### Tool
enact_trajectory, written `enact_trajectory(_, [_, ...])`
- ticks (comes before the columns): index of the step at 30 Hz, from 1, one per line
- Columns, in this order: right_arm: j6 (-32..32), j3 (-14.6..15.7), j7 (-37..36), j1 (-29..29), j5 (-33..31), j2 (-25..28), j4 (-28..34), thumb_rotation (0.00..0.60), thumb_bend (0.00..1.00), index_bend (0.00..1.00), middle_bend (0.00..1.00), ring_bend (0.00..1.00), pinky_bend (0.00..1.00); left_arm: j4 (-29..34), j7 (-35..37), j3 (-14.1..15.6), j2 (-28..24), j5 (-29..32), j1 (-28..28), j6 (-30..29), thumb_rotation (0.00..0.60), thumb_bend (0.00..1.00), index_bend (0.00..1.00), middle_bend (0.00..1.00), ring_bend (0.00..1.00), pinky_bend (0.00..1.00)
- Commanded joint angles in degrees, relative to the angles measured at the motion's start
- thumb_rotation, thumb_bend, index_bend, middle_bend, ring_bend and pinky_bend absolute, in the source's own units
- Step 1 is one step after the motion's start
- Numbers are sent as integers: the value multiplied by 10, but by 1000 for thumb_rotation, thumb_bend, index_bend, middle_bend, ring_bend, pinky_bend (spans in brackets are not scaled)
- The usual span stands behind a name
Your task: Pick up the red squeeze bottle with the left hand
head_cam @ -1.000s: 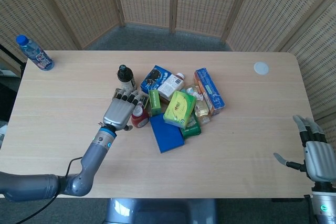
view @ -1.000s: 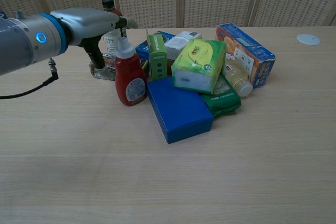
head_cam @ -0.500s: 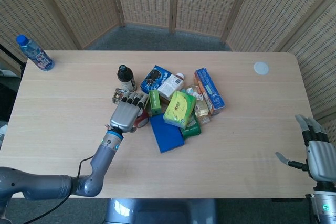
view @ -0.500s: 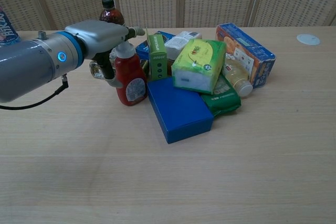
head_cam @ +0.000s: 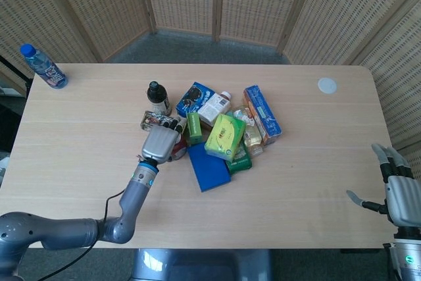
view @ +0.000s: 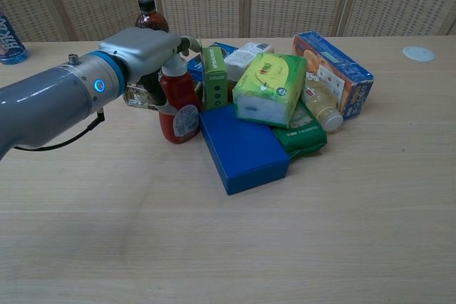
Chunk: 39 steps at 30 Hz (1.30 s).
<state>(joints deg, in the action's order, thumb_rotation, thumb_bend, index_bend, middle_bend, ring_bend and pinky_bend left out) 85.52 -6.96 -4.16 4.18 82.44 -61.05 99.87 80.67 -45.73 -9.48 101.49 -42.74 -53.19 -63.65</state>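
The left hand (view: 146,51) wraps around the red squeeze bottle (view: 178,105); its white label is too small to read.

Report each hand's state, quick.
Left hand: fingers around the red squeeze bottle, which stands on the table; a firm grip cannot be told.
Right hand: open, holding nothing, at the table edge.

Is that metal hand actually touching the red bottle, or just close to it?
Touching. In the chest view the left hand wraps around the red bottle, with dark fingers lying against its side and no gap showing.
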Motion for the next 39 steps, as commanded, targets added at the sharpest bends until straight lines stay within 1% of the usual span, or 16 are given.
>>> enact_trajectory(1, [1, -1, -3, 0, 0, 1, 0, 511, 0, 0, 0, 0, 0, -15, 11, 4, 11, -26, 7, -14, 600, 0, 534, 652, 522, 796])
enact_trajectory(3, [1, -1, -5, 0, 0, 1, 0, 510, 0, 0, 0, 0, 0, -20, 14, 4, 13, -35, 10, -19, 600, 0, 639, 761, 624, 893])
enact_trajectory(5, [0, 0, -6, -1, 0, 2, 0, 513, 0, 0, 0, 0, 0, -24, 19, 2, 14, -43, 13, -23, 600, 0, 709, 831, 694, 962])
enact_trajectory(7, [1, 0, -7, -1, 1, 2, 0, 510, 0, 0, 0, 0, 0, -23, 26, 0, 13, -53, 17, -28, 600, 0, 752, 876, 736, 997])
enact_trajectory(9, [1, 0, -8, -1, 2, 3, 1, 510, 0, 0, 0, 0, 0, -19, 28, -4, 8, -62, 21, -34, 600, 0, 770, 895, 752, 1000])
enact_trajectory(16, [1, 1, -8, -1, 3, 3, 2, 512, 0, 0, 0, 0, 0, 10, 26, -17, -17, -75, 30, -47, 600, 0, 809, 936, 788, 1000])
enact_trajectory(26, [2, 1, -5, -1, 3, 3, 3, 514, 0, 0, 0, 0, 0, 63, 13, -33, -57, -89, 38, -64, 600, 0, 813, 941, 790, 1000])
enact_trajectory(33, [3, 1, -5, -2, 3, 3, 4, 510, 0, 0, 0, 0, 0, 120, -12, -67, -104, -98, 29, -84, 600, 0, 813, 942, 790, 1000])
enact_trajectory(39, [3, 2, -4, -2, 5, 3, 5, 513, 0, 0, 0, 0, 0, 166, -44, -87, -141, -90, 20, -94, 600, 0, 817, 943, 789, 1000])
